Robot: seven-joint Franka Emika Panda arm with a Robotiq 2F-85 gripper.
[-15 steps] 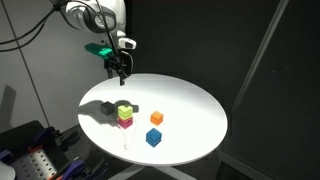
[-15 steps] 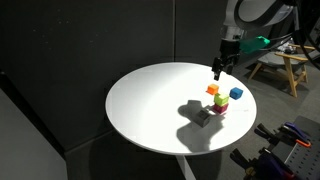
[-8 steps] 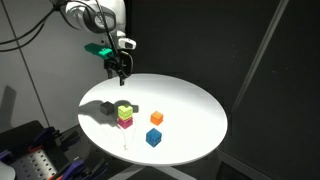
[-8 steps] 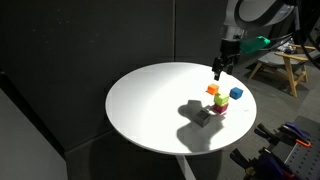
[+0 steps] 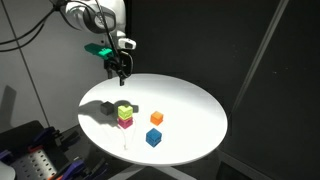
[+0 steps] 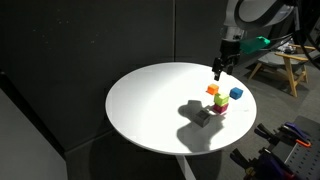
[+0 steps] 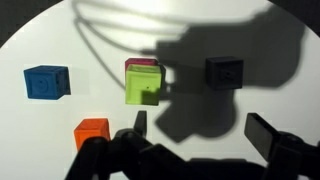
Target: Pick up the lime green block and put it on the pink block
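The lime green block [image 5: 124, 109] sits on top of the pink block [image 5: 124, 121] on the round white table [image 5: 190, 110]. The stack also shows in an exterior view [image 6: 220, 101] and in the wrist view, where the lime green block [image 7: 143, 84] covers most of the pink block [image 7: 144, 63]. My gripper [image 5: 120, 72] hangs high above the table, well clear of the stack, open and empty. In the wrist view its fingers [image 7: 200, 133] are spread apart with nothing between them.
An orange cube [image 5: 156, 118] and a blue cube [image 5: 153, 138] sit near the stack. A dark block [image 7: 224, 72] lies beside the stack. The gripper's shadow falls over the table. Wooden furniture [image 6: 280, 62] stands beyond the table.
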